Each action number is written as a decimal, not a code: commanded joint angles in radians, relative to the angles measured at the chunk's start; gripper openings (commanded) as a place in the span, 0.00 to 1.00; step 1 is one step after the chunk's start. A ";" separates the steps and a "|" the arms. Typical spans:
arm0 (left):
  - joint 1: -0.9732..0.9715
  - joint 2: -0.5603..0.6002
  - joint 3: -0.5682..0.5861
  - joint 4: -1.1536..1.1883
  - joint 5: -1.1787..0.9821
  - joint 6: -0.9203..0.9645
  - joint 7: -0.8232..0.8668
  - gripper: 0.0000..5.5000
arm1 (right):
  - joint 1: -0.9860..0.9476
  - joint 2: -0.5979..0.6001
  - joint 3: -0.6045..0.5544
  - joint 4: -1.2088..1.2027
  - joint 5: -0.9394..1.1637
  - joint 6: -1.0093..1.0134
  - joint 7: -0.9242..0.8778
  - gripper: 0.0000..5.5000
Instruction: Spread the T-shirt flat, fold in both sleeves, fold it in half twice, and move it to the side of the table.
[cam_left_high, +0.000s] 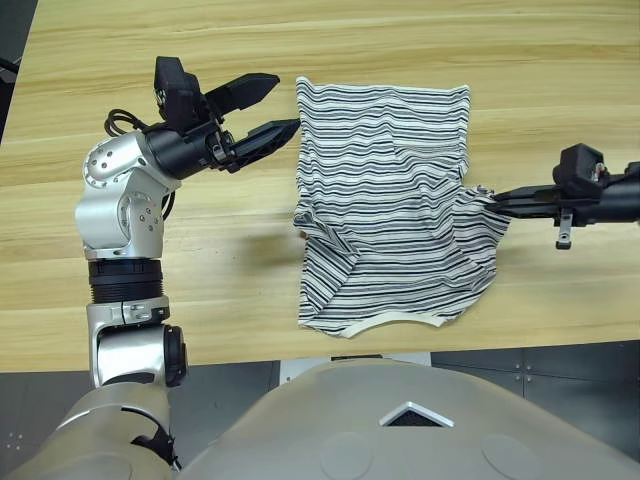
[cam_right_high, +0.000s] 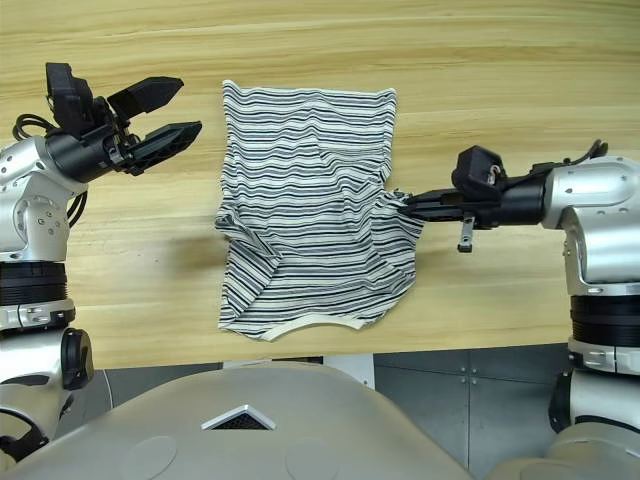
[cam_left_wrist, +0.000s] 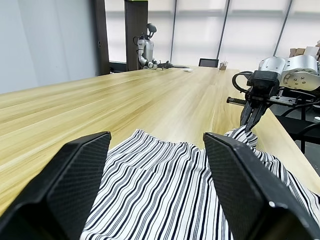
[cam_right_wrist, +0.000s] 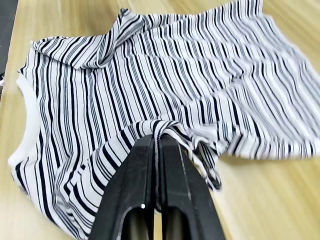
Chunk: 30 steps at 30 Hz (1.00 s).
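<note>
You can't tell how the T-shirt (cam_left_high: 385, 200) is layered, because folds along both its sides cover the cloth beneath. The right gripper (cam_right_high: 405, 203) has its fingers (cam_right_wrist: 135, 190) pressed together over a bunched edge, so the pinched part is hidden between them. In the left wrist view, the left gripper's (cam_left_wrist: 156, 142) spread fingers (cam_left_wrist: 75, 185) block the shirt's nearest stretch and run off the picture's edge. The small items (cam_left_wrist: 188, 70) at the far end of the tabletop (cam_left_wrist: 150, 95) are too small to make out.

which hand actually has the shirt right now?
The right hand: it is shut on a pinch of the T-shirt at its right edge. The left hand is open beside the far left corner, holding nothing.
</note>
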 joint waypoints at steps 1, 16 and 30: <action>-0.009 -0.001 -0.004 0.015 0.012 -0.014 -0.007 0.63 | -0.060 0.044 0.067 -0.011 -0.007 0.010 -0.027 0.02; -0.023 -0.004 -0.009 0.040 0.010 -0.018 -0.011 0.63 | -0.159 0.220 0.322 0.083 -0.042 0.083 -0.053 0.02; -0.034 -0.006 -0.011 0.064 0.009 -0.026 -0.011 0.63 | -0.182 0.241 0.327 0.142 -0.039 0.071 -0.054 0.41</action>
